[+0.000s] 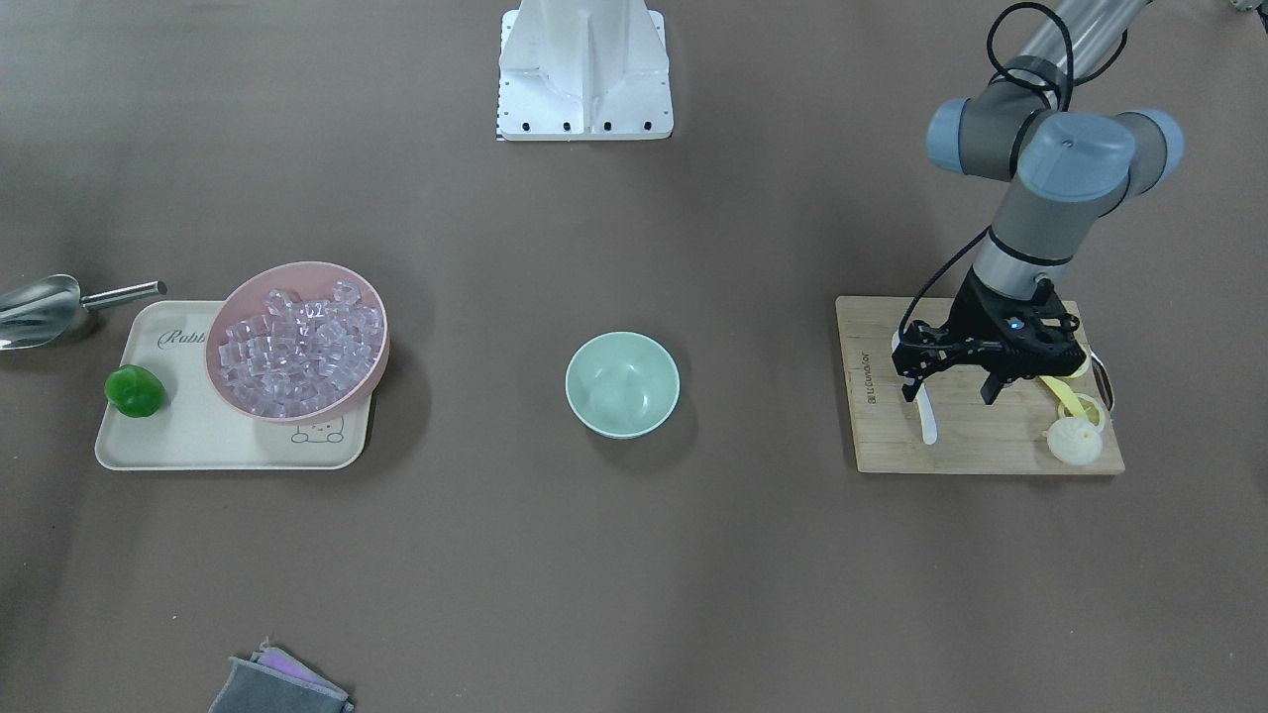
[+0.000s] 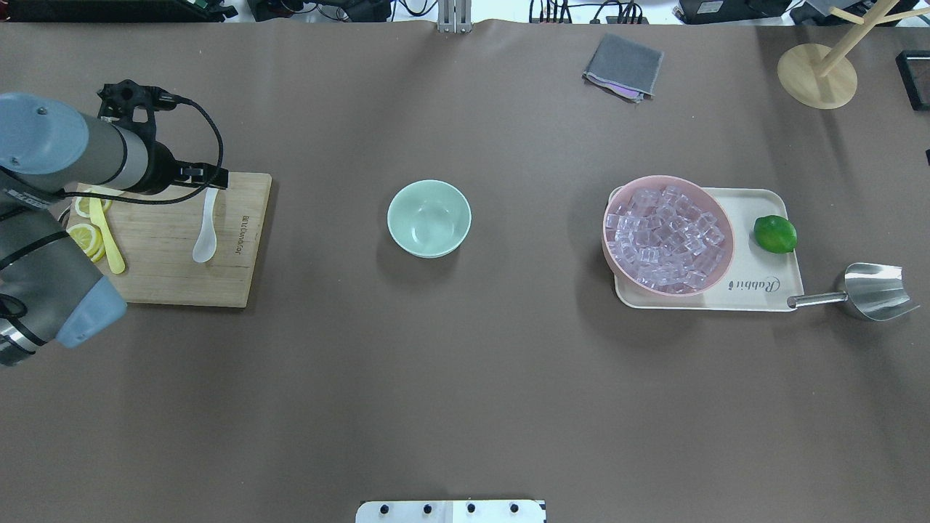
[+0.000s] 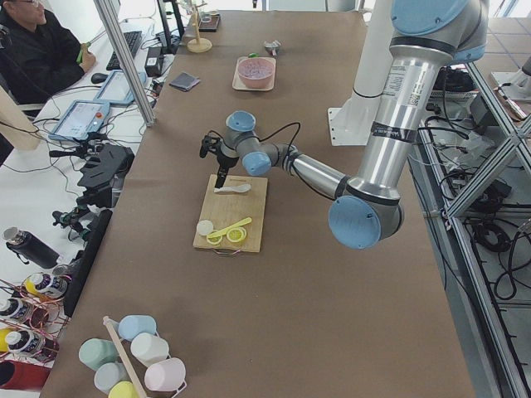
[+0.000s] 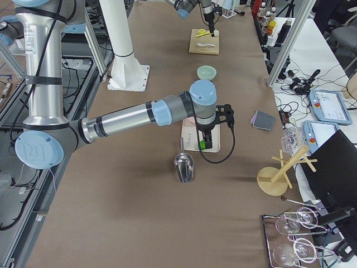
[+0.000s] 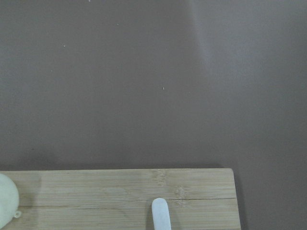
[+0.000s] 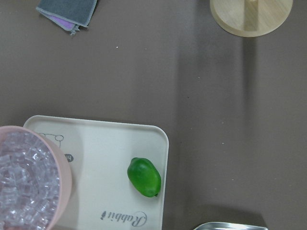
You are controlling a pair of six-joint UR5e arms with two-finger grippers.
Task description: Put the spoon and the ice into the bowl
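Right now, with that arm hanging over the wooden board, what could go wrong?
The left hand is open over the white spoon, whose glossy handle might slip when pinched. The yellow knife and lemon slices share the board, so a skewed descent might knock them. The green bowl sits well apart, so a loose grip could drop the spoon midway.

Light was even, from overhead; soft shadows beside bowl [image 1: 622, 384] & tray [image 1: 178, 441]; pics sharp, no glare.
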